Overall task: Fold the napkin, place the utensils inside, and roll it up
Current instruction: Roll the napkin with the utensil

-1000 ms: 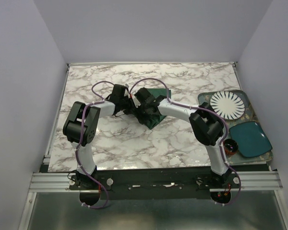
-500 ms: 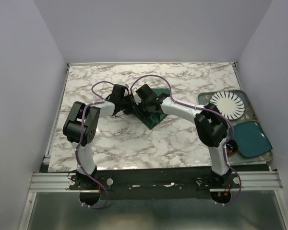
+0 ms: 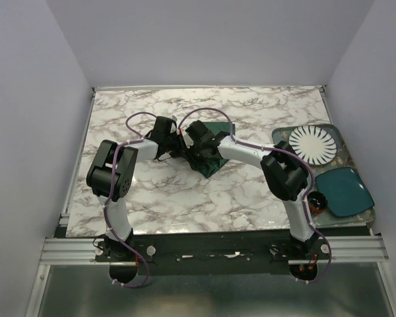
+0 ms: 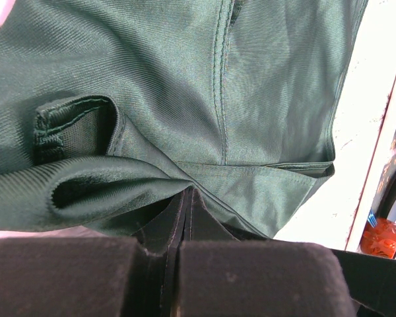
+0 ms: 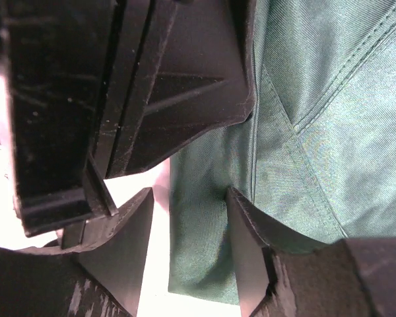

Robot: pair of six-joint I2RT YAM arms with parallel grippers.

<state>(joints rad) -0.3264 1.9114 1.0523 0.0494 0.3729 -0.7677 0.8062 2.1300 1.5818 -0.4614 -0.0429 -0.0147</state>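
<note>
The dark green napkin (image 3: 211, 168) lies folded and rumpled in the middle of the marble table, both grippers meeting over its left side. In the left wrist view the napkin (image 4: 251, 99) fills the frame with a rolled fold at the left. My left gripper (image 4: 186, 193) is shut, its tips pinching the cloth's near edge. My right gripper (image 5: 190, 198) stands open, a strip of the napkin (image 5: 330, 132) between its fingers, with the left gripper's black body (image 5: 152, 79) just beyond. From above, the left gripper (image 3: 178, 142) and right gripper (image 3: 197, 144) almost touch. The utensils are out of view.
A tray (image 3: 282, 134) at the table's right edge carries a white striped plate (image 3: 312, 144), a teal oval dish (image 3: 344, 190) and a small red-orange bowl (image 3: 316, 201). Purple cables loop over both arms.
The right arm swung slightly right over the napkin, then came back. Its jaws narrowed a little. The left gripper stayed shut in place.
</note>
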